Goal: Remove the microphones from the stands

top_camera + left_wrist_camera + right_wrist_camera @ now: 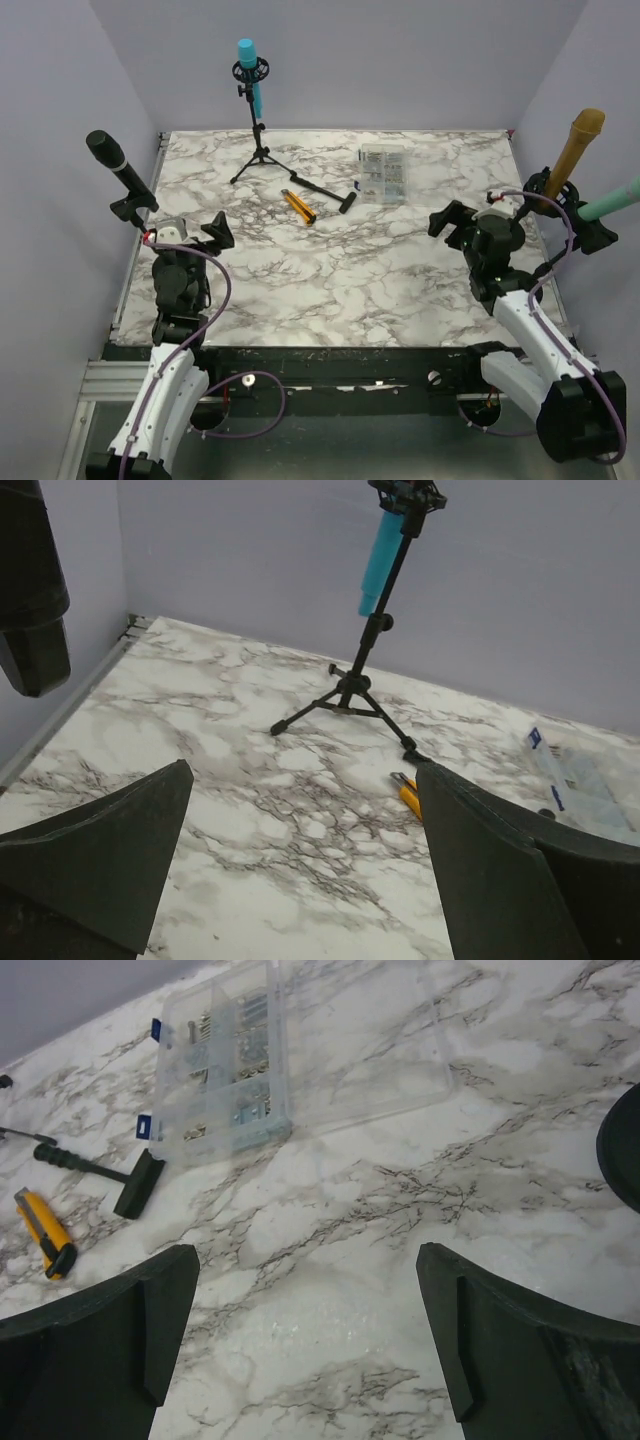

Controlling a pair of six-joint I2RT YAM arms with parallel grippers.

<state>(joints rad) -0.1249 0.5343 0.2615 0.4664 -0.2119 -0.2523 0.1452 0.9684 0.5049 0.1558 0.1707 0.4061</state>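
Your left pincer [305,775], spread wide, is nearer: the near-upright microphone [378,565] stands ahead, slightly right, atop its stand [352,685].

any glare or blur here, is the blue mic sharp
top view: even light, faint shadows, blue microphone sharp; left wrist: microphone clear but cropped at top, near fingers dark and soft; right wrist: no harsh glare on the clear parts box

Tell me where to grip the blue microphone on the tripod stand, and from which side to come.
Probably the bare blue barrel of the microphone below the clip: it is slim, straight and hangs free there. Come from the near left with the open left gripper, since the pole of the stand runs close along the barrel's right side.
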